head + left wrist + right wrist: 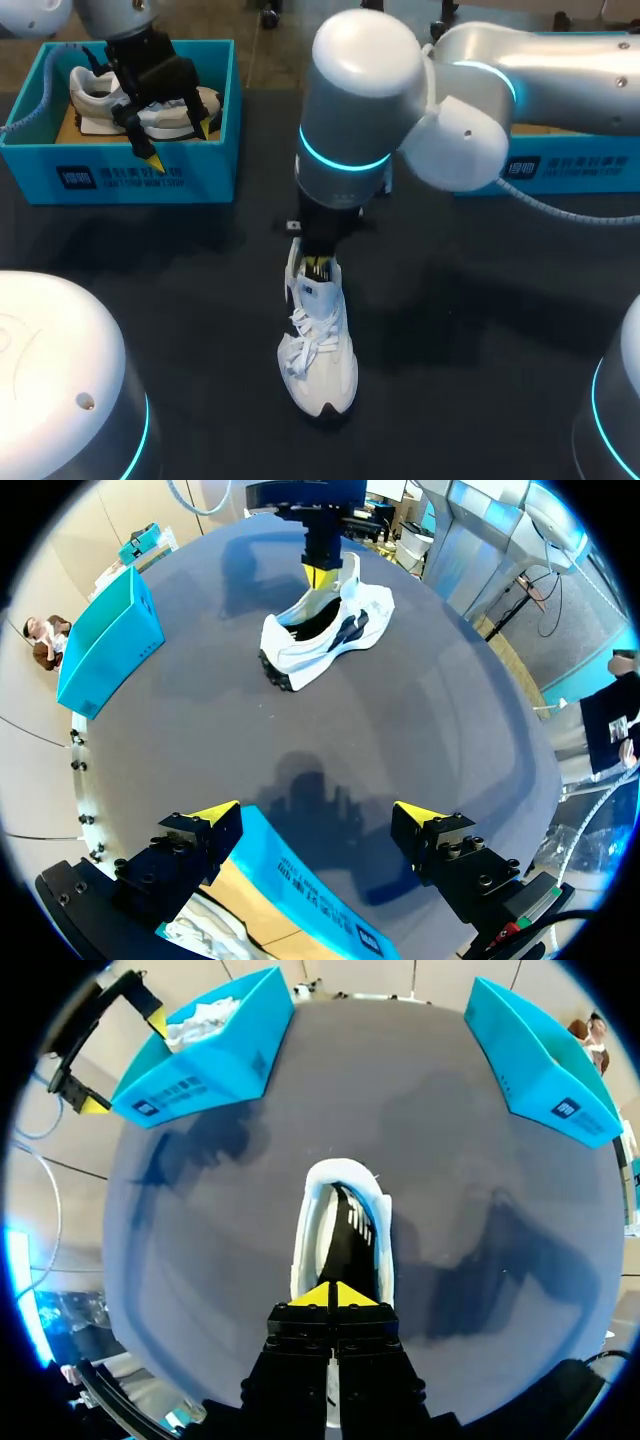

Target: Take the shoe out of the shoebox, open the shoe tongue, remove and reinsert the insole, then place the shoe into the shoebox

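Centrally, the white shoe (318, 345) is standing on the table (480, 300), toe pointing to 6 o'clock. The right gripper (330, 1295) is sitting at its heel opening, fingertips pressed together; whether they are pinching anything cannot be told. Toward 10 o'clock, the left gripper (180, 144) is hovering wide open, holding nothing, over the shoebox (120, 180) containing a second shoe (95, 95).

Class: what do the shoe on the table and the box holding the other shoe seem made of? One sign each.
Shoe: likely matte white fabric, soft creases, woven laces. Box: probably cardboard, thin flat blue walls, brown bare inside.
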Controlling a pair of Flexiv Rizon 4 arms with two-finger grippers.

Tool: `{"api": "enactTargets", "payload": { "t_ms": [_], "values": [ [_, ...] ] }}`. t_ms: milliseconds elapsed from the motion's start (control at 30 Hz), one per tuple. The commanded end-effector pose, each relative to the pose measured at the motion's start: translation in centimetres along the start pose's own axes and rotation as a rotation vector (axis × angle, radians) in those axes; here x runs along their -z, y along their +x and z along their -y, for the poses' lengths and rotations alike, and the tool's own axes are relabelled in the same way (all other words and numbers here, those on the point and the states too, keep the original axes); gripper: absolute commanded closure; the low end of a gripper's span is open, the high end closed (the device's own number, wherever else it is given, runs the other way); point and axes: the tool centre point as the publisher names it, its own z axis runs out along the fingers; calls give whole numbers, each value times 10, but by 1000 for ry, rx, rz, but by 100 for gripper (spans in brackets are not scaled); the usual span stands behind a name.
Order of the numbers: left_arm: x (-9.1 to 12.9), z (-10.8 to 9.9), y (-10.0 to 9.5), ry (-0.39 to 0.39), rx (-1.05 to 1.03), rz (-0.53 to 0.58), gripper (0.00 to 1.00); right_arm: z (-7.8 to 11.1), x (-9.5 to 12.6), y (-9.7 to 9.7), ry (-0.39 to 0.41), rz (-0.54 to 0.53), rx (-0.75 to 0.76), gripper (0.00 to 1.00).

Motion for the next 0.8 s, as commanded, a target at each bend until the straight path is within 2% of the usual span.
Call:
{"api": "enactTargets", "payload": {
  "t_ms": [33,133,267,467,800],
  "values": [
    [1,0,0,-3,0,-1,0,-1,-4,3,2,0,0,100],
    [1,0,0,-3,0,-1,0,-1,-4,3,2,0,0,100],
    [1,0,0,-3,0,-1,0,-7,-18,9,-1,44,-8,100],
    [1,0,0,-3,0,-1,0,-17,-33,14,-61,121,-13,100],
    [1,0,0,-3,0,-1,0,-32,-38,10,-144,209,-32,100]
  ]
}}
